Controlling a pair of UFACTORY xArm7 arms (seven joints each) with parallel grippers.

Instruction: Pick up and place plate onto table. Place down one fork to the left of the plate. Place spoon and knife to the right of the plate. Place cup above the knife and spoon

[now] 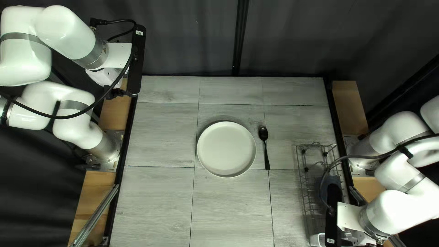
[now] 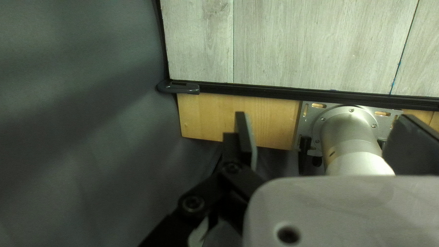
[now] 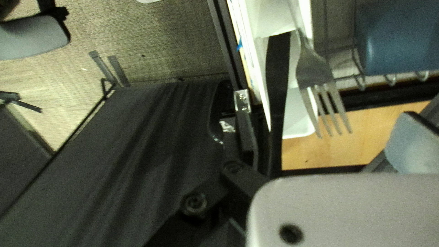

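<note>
Plate (image 1: 226,148) lying near the middle of the surface (image 1: 160,192), planks extending from it toward the left and near edges, with the spoon (image 1: 263,133) upright in the view just to its right. The left arm is bent, its gripper (image 1: 115,93) beyond the surface's left edge near the far corner, fingers spread with nothing pinched. At the near right, the right arm reaches low to the wire rack (image 1: 299,169), its gripper (image 1: 359,237) with fingers spread, a fork (image 3: 315,68) and dark utensil (image 3: 276,77) visible between them.
</note>
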